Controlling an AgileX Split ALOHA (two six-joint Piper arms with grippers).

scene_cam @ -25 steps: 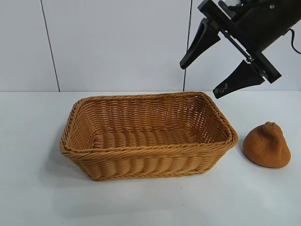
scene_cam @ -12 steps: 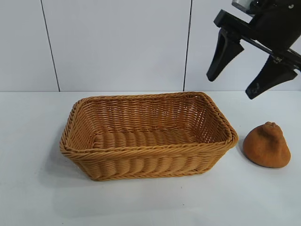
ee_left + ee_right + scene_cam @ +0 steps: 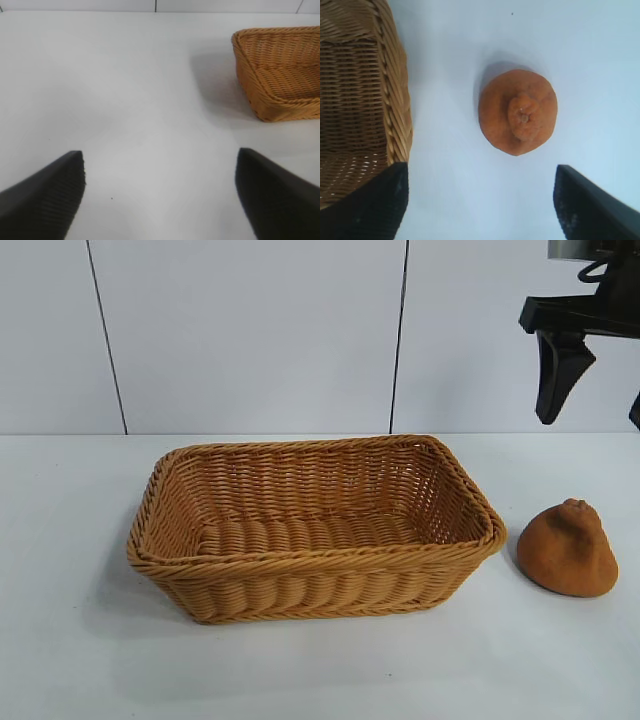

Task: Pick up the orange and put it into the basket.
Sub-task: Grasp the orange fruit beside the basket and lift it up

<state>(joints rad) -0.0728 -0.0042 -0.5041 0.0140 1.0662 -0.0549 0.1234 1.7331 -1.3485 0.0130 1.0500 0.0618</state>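
The right hand [image 3: 592, 390], spread and empty, is cut off at the frame edge above the orange [image 3: 567, 548]; the basket [image 3: 315, 562] sits beside it.

Right gripper [image 3: 590, 390], exterior view: cut off at the 2 o'clock corner; one finger fully shown, the other only a sliver at the edge.
Right arm: out of frame above.
Left arm: not visible in the exterior view.
Left gripper [image 3: 160, 192], left wrist view: two finger tips only, cropped at 6 o'clock.
Basket [image 3: 280, 65], left wrist view: cropped at 3 o'clock; two corners visible.
Basket, right wrist view: cropped at 9 o'clock; partly behind a finger [image 3: 367, 207].
Orange [image 3: 568, 548]: underside hidden against the worktop [image 3: 60, 640].
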